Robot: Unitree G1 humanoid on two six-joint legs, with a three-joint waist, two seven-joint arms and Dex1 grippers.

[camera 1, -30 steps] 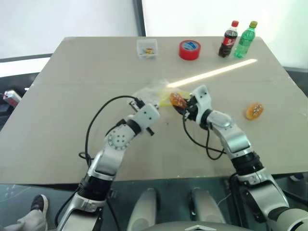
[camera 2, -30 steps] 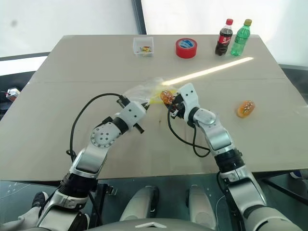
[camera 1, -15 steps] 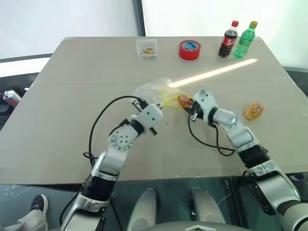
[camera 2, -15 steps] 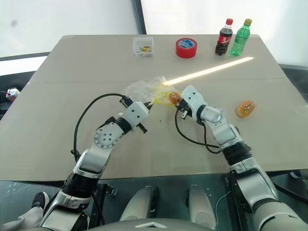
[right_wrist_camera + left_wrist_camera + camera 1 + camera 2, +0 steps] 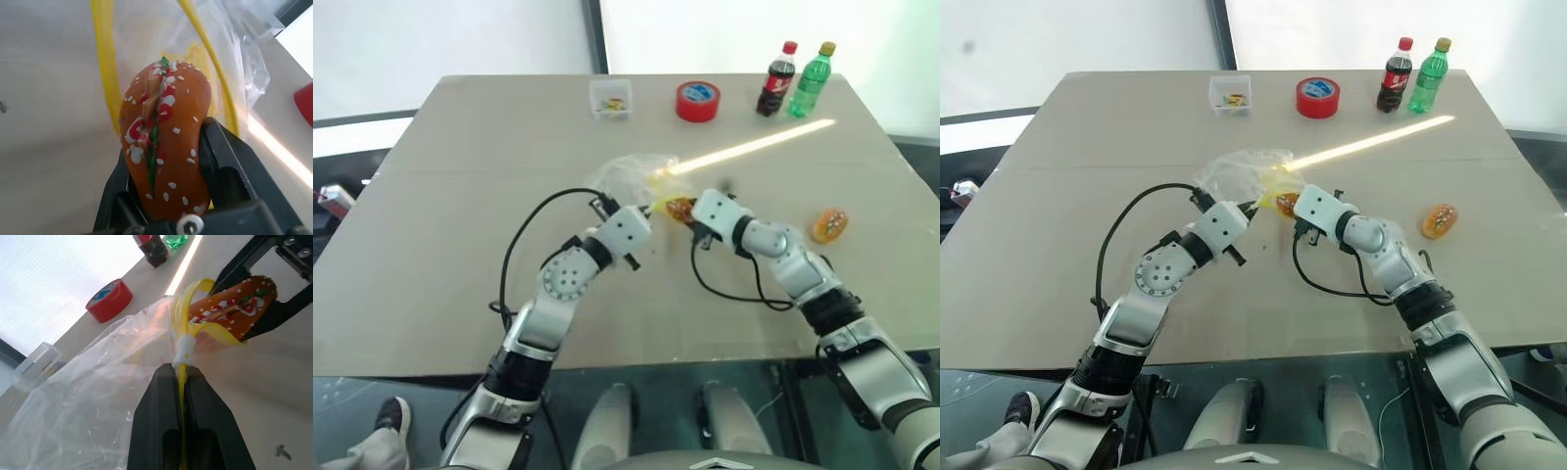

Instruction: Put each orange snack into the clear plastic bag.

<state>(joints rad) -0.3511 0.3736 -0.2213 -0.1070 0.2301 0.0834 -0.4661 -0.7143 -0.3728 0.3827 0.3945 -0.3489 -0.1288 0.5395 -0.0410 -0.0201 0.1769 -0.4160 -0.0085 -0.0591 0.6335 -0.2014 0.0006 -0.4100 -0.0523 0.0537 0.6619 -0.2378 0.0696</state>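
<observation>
**First snack at the bag's mouth, second one waiting**

Nearest the camera, at the middle of the left eye view, the left gripper point(image 5: 641, 209) has its fingers pressed together on the yellow zip strip point(image 5: 182, 374) of the clear plastic bag point(image 5: 628, 177), holding the mouth up off the table point(image 5: 460, 196). Just right of it, the right gripper point(image 5: 685, 211) pinches one orange snack point(image 5: 164, 147), a hot-dog-shaped packet with white speckles, between its two black fingers. In the wrist views the snack sits right at the loop of the yellow strip, at the opening and, as far as I can judge, not yet inside.

Further right, near the frame's right edge, the second orange snack point(image 5: 829, 224) lies on the table, well apart from the bag and untouched.

At the far edge stand a small clear box point(image 5: 611, 98), a red tape roll point(image 5: 698, 100), a cola bottle point(image 5: 776, 80) and a green bottle point(image 5: 812, 79).

So nothing is bagged for certain: one snack is about to go in, and the other is left to fetch.
</observation>
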